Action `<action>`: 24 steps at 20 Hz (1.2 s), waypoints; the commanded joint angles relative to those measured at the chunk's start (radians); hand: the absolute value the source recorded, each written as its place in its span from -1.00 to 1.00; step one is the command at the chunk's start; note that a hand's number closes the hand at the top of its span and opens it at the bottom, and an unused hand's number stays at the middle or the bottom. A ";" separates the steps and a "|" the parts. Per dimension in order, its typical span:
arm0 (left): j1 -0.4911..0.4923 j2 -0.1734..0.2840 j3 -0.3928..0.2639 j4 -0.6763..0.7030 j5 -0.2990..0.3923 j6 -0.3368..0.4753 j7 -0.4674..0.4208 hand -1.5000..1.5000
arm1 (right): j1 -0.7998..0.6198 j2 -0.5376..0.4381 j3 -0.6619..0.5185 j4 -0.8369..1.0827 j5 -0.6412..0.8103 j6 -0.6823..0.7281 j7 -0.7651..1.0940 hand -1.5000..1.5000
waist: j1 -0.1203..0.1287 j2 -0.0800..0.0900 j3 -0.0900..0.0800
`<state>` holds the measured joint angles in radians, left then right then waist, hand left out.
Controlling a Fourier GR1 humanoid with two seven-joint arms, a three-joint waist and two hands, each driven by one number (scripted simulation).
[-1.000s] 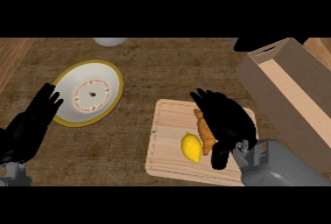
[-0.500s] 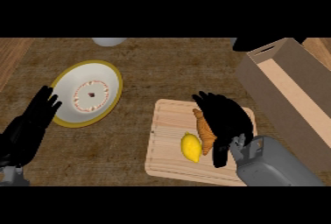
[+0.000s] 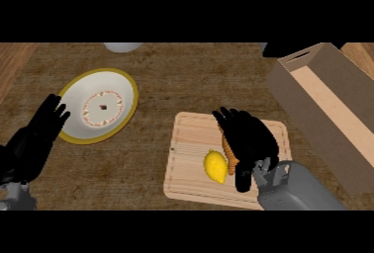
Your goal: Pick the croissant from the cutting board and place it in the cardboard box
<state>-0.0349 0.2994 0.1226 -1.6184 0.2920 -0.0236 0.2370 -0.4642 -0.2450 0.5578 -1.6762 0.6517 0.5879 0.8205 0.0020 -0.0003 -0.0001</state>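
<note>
**Right hand over the croissant on the board**

A dark, wood-grained counter filled the view, seen steeply from above. Nearest the lower edge, the right hand came in on its grey forearm and lay across the cutting board, its fingers stretched forward and slightly spread, its thumb angled down toward the board's near part. Under that hand lay the croissant, only a narrow orange-brown strip of it showing along the hand's left side; whether the fingers actually closed on it could not be told. Just left of the croissant, touching or nearly so, sat a lemon on the bare wood of the board.

At the lower left, the left hand rested open with its fingers straight and pointing up, its tips overlapping the near rim of a plate. The plate was pale with a yellow rim and a ring of small marks in its middle.

Farther back and to the right, the cardboard box stood open-topped beside the board. A pale rounded object showed at the far edge.
</note>
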 commanded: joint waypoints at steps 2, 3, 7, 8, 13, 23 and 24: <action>-0.013 -0.020 0.013 0.000 -0.016 -0.002 0.022 0.00 | 0.025 -0.015 -0.040 0.020 0.078 0.027 -0.102 -1.00 | 0.000 0.000 0.000; 0.029 -0.025 0.007 -0.054 -0.019 -0.007 0.029 0.00 | 0.004 0.054 -0.020 -0.010 0.088 0.070 -0.014 -1.00 | 0.002 -0.001 0.000; 0.081 -0.008 0.035 -0.100 0.012 -0.049 0.041 0.00 | -0.072 0.100 -0.059 0.151 0.125 0.047 -0.048 -1.00 | 0.009 0.000 0.000; 0.018 -0.038 0.013 -0.014 -0.051 -0.017 -0.006 0.00 | -0.005 0.066 -0.023 0.134 0.168 0.024 -0.096 -1.00 | 0.002 0.000 0.000; 0.047 -0.033 0.026 -0.069 -0.036 -0.051 0.022 0.00 | 0.009 0.100 -0.033 0.169 0.223 0.029 -0.107 -1.00 | 0.004 0.000 0.000; 0.022 -0.083 0.027 -0.093 -0.062 -0.026 0.062 0.00 | 0.027 0.152 -0.079 0.212 0.328 0.063 -0.116 -1.00 | 0.001 0.000 0.000; -0.014 -0.040 0.064 -0.006 -0.044 -0.074 0.048 0.00 | -0.024 0.173 -0.104 0.208 0.317 0.123 -0.103 -1.00 | 0.000 0.000 0.000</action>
<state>-0.0259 0.2489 0.1711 -1.6644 0.2503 -0.0725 0.2864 -0.4502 -0.0867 0.4961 -1.4842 0.9539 0.6516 0.7267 0.0034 -0.0002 0.0001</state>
